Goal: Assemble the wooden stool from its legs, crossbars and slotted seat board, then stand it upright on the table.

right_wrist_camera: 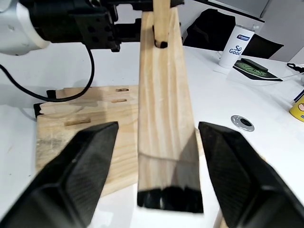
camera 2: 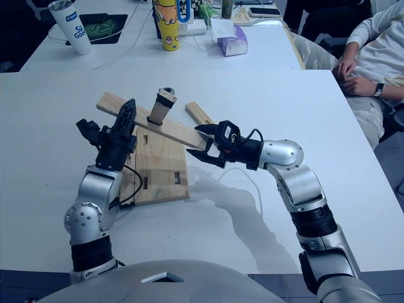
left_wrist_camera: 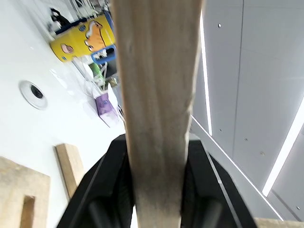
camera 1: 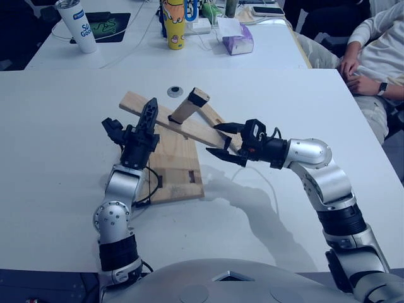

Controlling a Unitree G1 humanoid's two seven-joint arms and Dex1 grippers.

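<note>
Long pale wooden plank is clamped by left gripper above flat slotted wooden seat board, free end unheld inside open right gripper: off-centre closure could lever it loose.

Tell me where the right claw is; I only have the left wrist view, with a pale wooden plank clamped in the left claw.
Observer: The right claw is open, straddling the far end of the long pale wooden plank without touching it.
Operator: Report what's stuck in the plank.
Observer: A short wooden peg with a dark top band stands in a slot about midway along.
Operator: Say what lies underneath.
Observer: The flat slotted wooden seat board rests on the white table, below the raised plank.
</note>
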